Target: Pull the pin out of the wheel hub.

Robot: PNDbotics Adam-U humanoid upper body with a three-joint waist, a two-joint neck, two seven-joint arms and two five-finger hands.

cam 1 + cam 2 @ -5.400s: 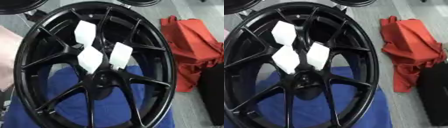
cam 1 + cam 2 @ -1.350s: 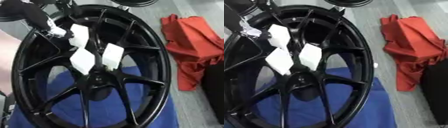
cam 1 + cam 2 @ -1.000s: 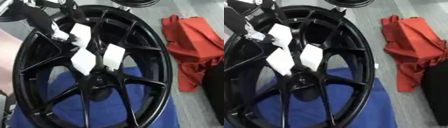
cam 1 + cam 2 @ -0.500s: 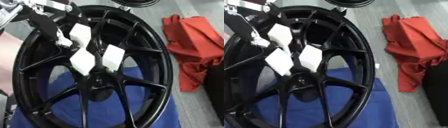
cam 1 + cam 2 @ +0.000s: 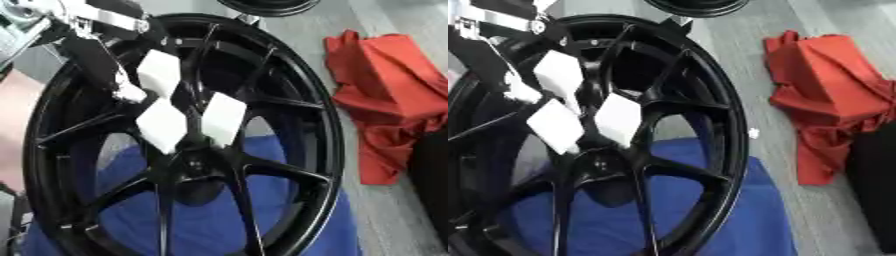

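A black multi-spoke wheel (image 5: 293,125) lies tilted in front of me, its hub (image 5: 197,170) below the middle. Three white blocks are wedged between the spokes just above the hub: an upper one (image 5: 159,74), a lower left one (image 5: 162,125) and a right one (image 5: 223,119). My left hand (image 5: 96,55), black with silver parts, comes in from the upper left corner. It lies against the left and top edges of the upper block. Its fingers are open around the block, not holding it. My right hand shows in no view.
A blue cloth (image 5: 201,225) lies under the wheel's near half. A crumpled red cloth (image 5: 385,100) sits on the grey floor to the right, with a black object (image 5: 433,190) below it. Part of another dark wheel (image 5: 267,5) shows at the top edge.
My left hand, absent at first, came in from the upper left and moved down along the rim to the upper white block. The three blocks have stayed in place.
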